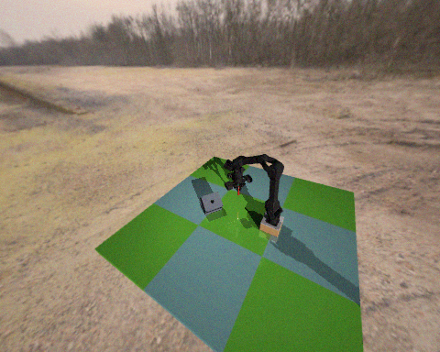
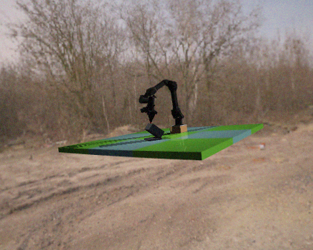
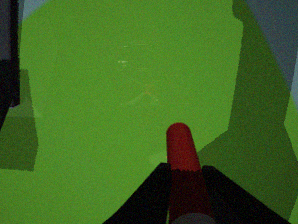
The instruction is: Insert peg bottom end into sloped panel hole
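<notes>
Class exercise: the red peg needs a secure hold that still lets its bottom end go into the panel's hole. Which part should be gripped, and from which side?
Grip the red peg on its upper shaft, jaws closing across its round sides from above, as the gripper holds it now. It looks round, so any two opposite sides should serve, and the lower end stays bare for the hole in the sloped panel.
</notes>
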You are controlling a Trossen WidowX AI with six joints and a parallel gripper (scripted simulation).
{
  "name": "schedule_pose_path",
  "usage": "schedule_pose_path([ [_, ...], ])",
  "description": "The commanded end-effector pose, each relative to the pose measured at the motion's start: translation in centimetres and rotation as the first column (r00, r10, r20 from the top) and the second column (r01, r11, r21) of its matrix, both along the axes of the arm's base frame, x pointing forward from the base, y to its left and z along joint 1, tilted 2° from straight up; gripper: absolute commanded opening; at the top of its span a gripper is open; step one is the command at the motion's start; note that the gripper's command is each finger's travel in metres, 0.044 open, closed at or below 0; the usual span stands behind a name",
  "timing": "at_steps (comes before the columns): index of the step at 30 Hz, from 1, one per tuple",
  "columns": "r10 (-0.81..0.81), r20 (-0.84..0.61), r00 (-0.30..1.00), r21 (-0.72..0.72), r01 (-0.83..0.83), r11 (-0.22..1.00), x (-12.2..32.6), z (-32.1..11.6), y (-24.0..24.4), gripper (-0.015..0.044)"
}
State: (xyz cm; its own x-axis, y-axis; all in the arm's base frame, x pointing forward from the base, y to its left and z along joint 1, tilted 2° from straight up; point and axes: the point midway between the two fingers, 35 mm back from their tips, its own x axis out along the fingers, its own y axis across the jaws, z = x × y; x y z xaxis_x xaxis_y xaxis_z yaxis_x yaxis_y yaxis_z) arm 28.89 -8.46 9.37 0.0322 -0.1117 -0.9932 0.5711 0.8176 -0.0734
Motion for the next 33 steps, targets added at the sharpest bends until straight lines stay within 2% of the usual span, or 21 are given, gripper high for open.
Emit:
schedule_pose_path([
  [1, 0.003, 0.009, 1.0, -0.016, -0.003, 1.0, 0.3, 0.2, 0.3, 0.0],
  [33, 0.07, 0.056, 0.996, -0.111, -0.064, 0.992, 1.9, 0.9, 3.6, 0.0],
])
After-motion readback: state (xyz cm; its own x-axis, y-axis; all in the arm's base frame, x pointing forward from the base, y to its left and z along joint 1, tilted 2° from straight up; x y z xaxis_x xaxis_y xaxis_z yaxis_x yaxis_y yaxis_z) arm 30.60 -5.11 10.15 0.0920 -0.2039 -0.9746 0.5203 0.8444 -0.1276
